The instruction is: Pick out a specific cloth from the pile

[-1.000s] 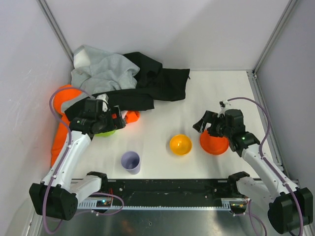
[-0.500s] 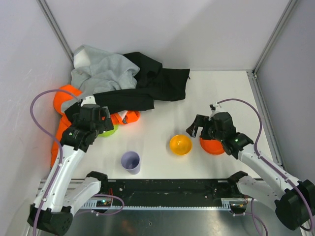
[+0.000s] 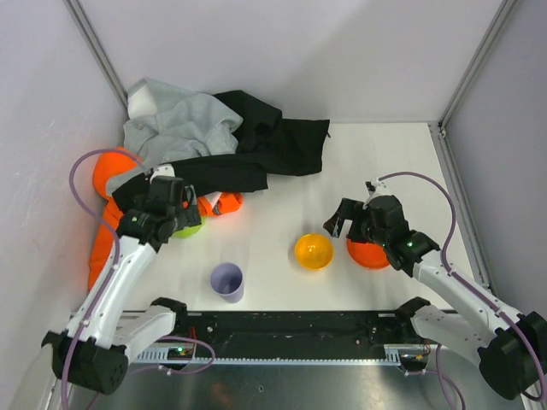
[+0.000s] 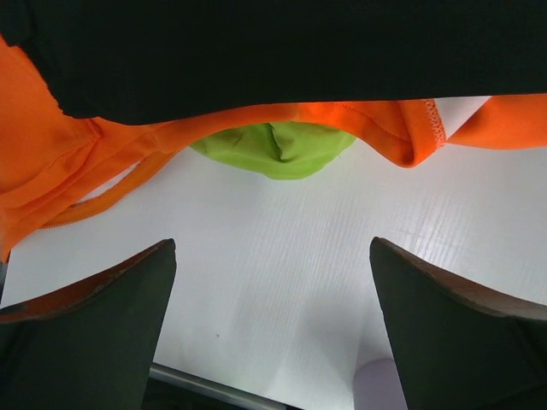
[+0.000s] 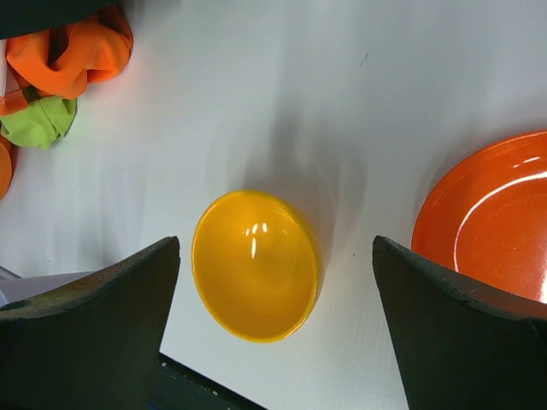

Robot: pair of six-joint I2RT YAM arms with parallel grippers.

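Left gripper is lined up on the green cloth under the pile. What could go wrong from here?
1. Only a small fold of the lime-green cloth shows, tucked under the hem of the orange garment; the open left gripper may pinch orange fabric too.
2. The black garment lies over both, so pulling may drag the pile along.
3. The purple cup stands close behind that gripper; a retreat could knock it.
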